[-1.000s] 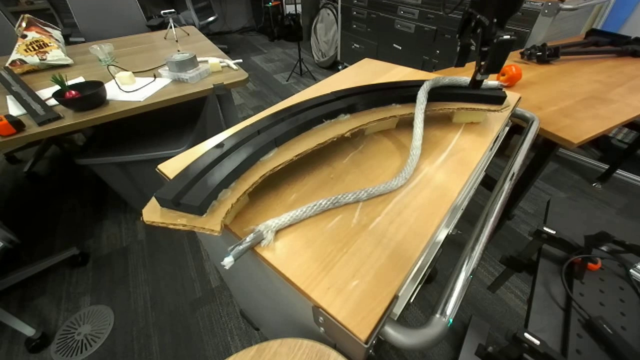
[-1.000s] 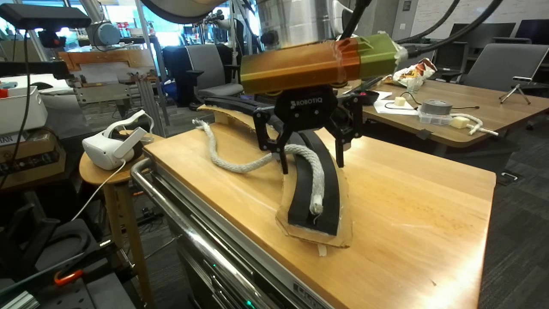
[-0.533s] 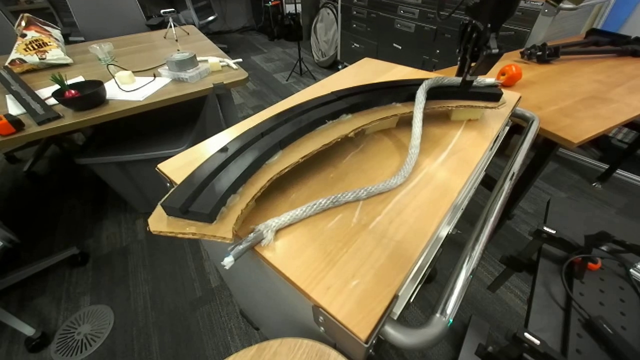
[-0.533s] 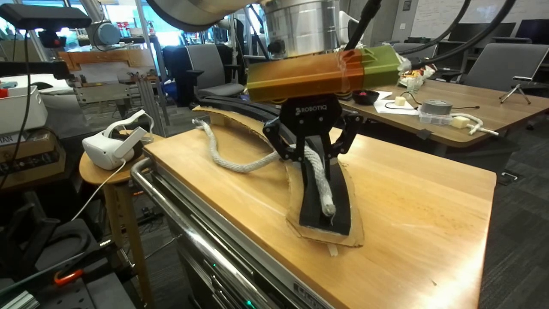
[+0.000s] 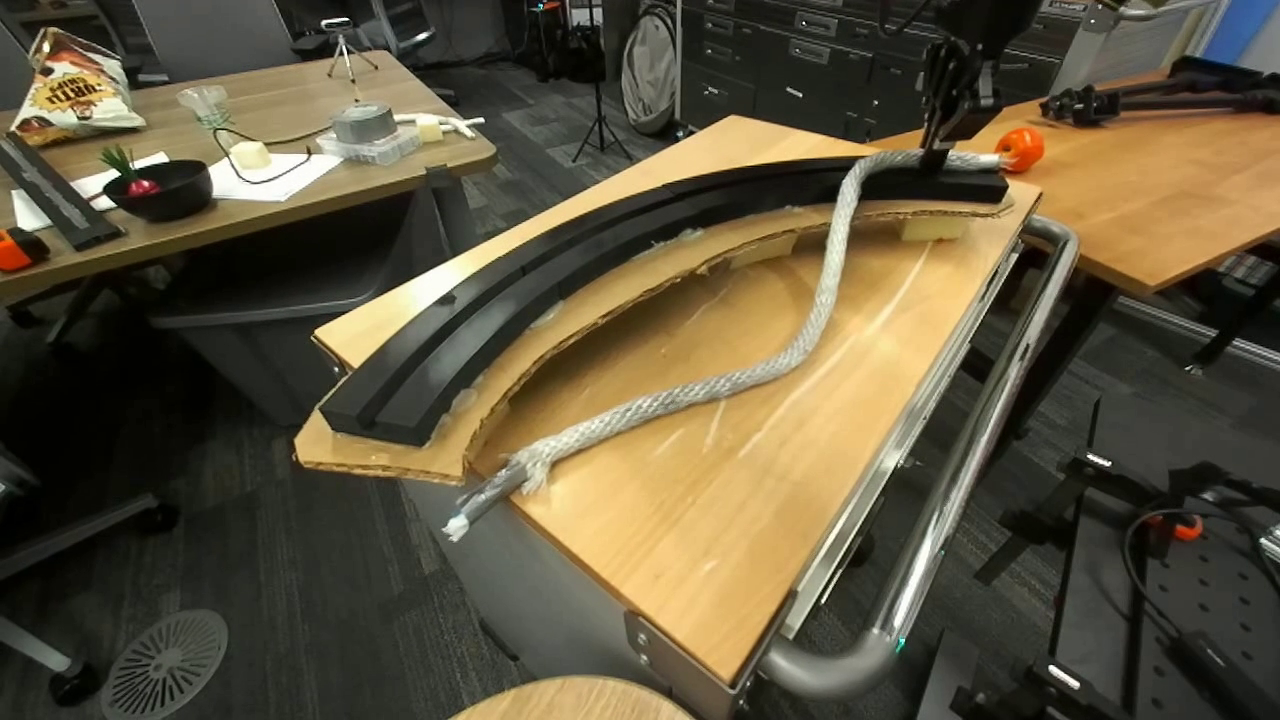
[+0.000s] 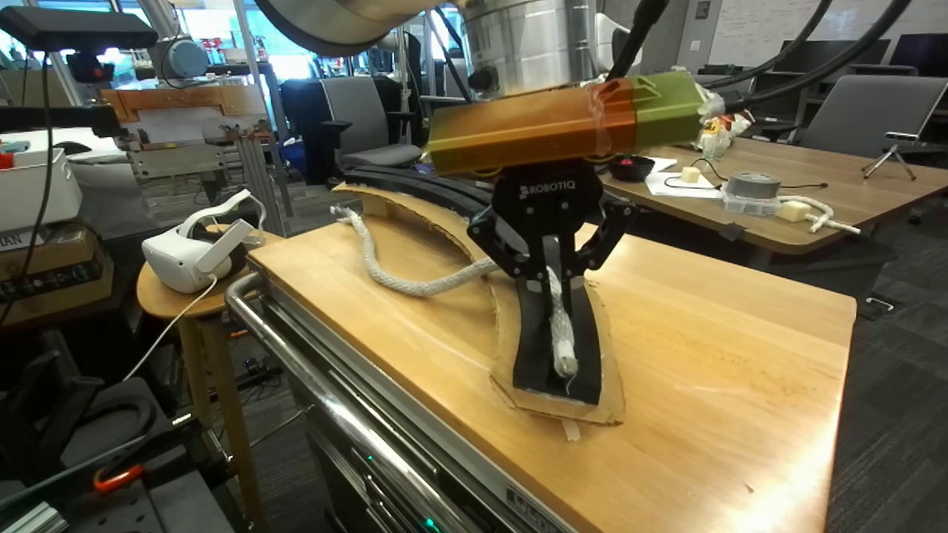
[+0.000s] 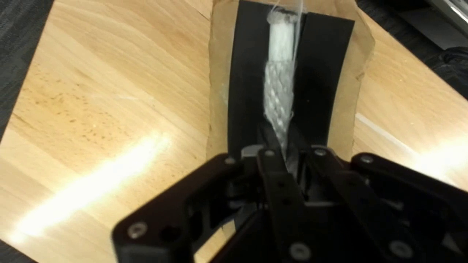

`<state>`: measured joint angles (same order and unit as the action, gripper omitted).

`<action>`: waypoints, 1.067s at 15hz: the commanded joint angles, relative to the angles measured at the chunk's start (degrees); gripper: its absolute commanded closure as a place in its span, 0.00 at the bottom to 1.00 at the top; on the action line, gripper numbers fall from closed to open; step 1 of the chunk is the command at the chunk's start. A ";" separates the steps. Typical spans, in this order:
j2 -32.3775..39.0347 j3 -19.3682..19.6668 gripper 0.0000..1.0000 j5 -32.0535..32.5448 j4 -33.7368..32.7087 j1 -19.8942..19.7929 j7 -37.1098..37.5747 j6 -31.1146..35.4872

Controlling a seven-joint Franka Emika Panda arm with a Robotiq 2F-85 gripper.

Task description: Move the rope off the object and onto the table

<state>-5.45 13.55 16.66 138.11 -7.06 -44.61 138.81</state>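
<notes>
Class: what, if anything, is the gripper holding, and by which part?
The gripper holds the rope by the braid behind its white tip, at the end over the black track.

The rope (image 5: pixel 827 293) is rough braid, the table (image 6: pixel 711 355) glossy wood.

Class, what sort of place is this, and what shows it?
Likely a robotics lab in an office-like room: it has a robot gripper, a white VR headset and a grey office chair.
</notes>
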 commanded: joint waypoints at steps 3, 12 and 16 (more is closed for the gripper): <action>-6.14 -2.73 0.93 1.15 1.73 0.25 0.29 -5.34; -5.73 -4.18 0.93 -9.64 2.47 4.01 -0.86 -13.28; 0.45 -4.30 0.94 -9.94 1.37 3.32 -0.31 -8.20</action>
<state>-9.16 9.15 8.44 140.90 -3.47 -44.59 127.31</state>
